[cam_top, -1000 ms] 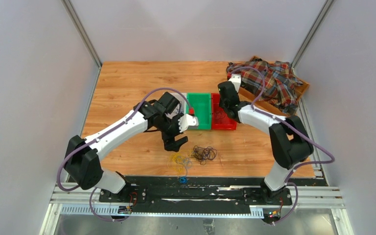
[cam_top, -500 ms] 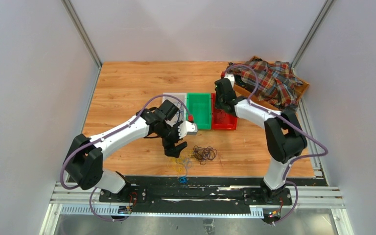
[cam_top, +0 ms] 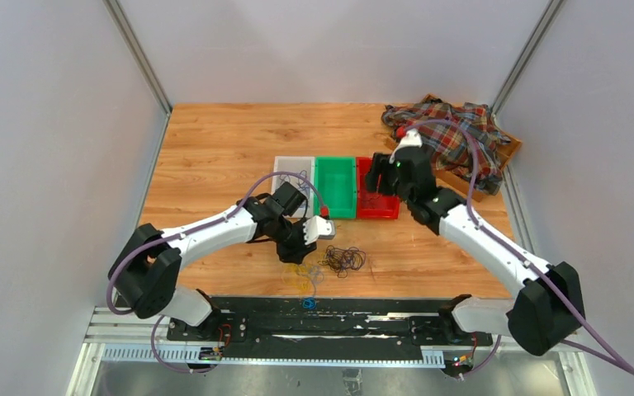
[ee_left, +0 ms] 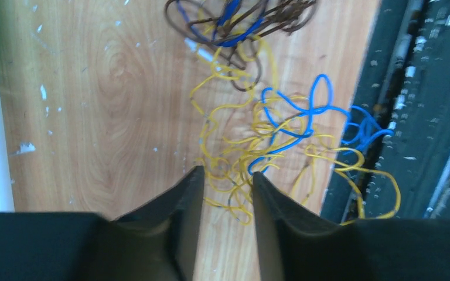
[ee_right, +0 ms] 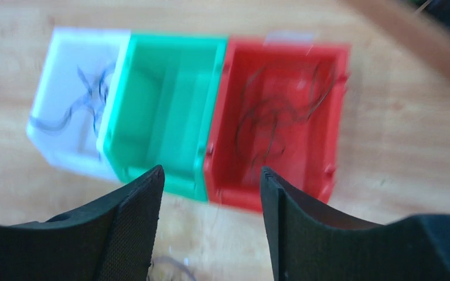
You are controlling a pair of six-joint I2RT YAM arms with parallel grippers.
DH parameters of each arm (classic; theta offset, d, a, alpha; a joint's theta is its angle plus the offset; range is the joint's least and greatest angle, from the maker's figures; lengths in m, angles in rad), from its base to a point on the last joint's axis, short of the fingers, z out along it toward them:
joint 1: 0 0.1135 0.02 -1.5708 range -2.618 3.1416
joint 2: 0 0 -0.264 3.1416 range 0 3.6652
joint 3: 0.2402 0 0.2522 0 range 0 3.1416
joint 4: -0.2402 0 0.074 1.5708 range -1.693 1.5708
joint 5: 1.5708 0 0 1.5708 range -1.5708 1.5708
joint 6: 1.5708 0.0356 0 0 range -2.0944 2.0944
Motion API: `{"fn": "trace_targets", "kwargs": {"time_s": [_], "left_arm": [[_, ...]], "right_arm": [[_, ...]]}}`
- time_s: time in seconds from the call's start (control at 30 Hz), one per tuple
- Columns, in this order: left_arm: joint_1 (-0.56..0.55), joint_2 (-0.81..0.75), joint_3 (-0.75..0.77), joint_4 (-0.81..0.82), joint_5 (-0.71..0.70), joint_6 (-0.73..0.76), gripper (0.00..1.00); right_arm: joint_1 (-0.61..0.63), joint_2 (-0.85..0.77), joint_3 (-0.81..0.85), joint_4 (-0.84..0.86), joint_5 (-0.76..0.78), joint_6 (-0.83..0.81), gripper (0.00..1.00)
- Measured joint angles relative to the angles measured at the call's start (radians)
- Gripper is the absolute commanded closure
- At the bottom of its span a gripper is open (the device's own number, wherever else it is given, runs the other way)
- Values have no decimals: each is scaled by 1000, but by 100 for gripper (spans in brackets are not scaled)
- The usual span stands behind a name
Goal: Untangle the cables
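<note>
- Jaws of the left gripper [cam_top: 295, 250] [ee_left: 224, 175] stand parted by a narrow gap and clamp nothing. It hangs low over the wood table [cam_top: 215, 140], near the front edge.
- Yellow cables [cam_top: 301, 272] [ee_left: 234, 146] lie loose on the table at 6 o'clock from that gripper. In the left wrist view their nearest loops reach the mouth of the gap; whether they touch the fingers I cannot tell.
- Blue cables [cam_top: 308, 304] [ee_left: 307, 111] are looped into the yellow ones at their 6 o'clock and spill onto the black base rail [cam_top: 363, 318].
- Dark brown cables [cam_top: 344, 261] [ee_left: 234, 23] make a small clump at 3 o'clock from the yellow, with a blue strand threaded through.
- Three bins stand touching in a row at 12 o'clock from the clumps: white bin [cam_top: 290, 158] [ee_right: 88, 32], green bin [cam_top: 336, 158] [ee_right: 176, 38], red bin [cam_top: 377, 216] [ee_right: 287, 47]. The white and red bins each hold a few dark wires [ee_right: 263, 111].
- Right gripper [cam_top: 374, 183] [ee_right: 211, 170] hovers above the red bin, jaws wide apart and empty.
- Plaid shirt [cam_top: 450, 136] drapes over a wooden crate [cam_top: 508, 153] at 2 o'clock from the red bin.
</note>
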Motion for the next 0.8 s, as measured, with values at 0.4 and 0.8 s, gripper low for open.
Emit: {"fn": "trace_targets", "kwargs": {"time_s": [0.4, 0.8], "left_arm": [[23, 5, -32, 126, -326, 123, 99], [60, -132, 111, 27, -314, 187, 85]], "right_arm": [[321, -185, -345, -55, -8, 82, 37], [331, -188, -390, 33, -60, 122, 37]]}}
